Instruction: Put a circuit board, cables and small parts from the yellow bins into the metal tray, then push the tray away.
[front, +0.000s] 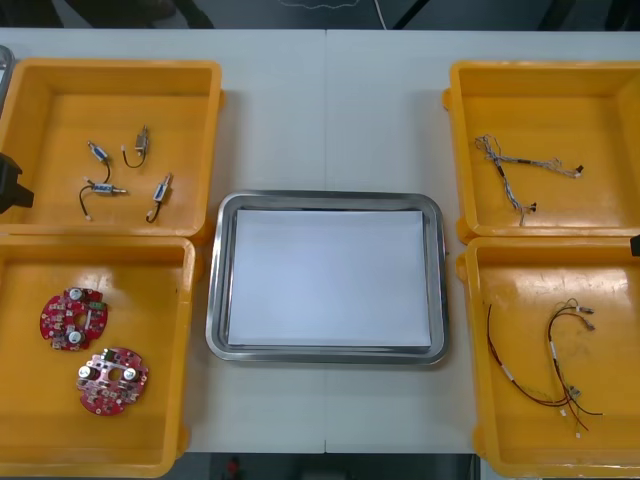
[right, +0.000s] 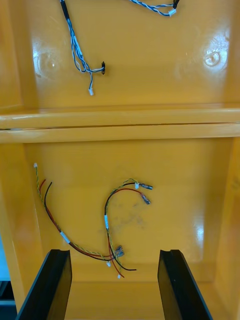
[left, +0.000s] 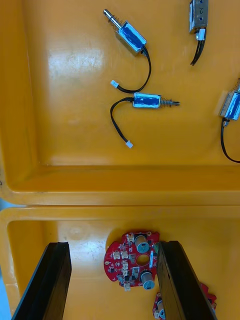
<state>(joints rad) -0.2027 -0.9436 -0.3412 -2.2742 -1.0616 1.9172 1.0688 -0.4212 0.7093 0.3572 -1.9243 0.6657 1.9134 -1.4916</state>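
Observation:
The metal tray (front: 214, 300), white inside, lies between the yellow bins with nothing in it. Two round red circuit boards (front: 73, 319) (front: 112, 380) lie in the near left bin (front: 160, 290). My left gripper (left: 115, 285) hangs open above the far left bin, both circuit boards untouched. Several small metal parts (left: 147, 101) lie in the far left bin (front: 40, 100). My right gripper (right: 114, 287) is open over the near right bin (front: 520, 280), high above the red and yellow cables (right: 107, 220).
A twisted blue and white cable (front: 510, 170) lies in the far right bin (front: 600, 110). The red and yellow cables (front: 550, 360) spread over the near right bin's floor. Bare table lies beyond the tray. A black arm part (front: 10, 185) shows at the left edge.

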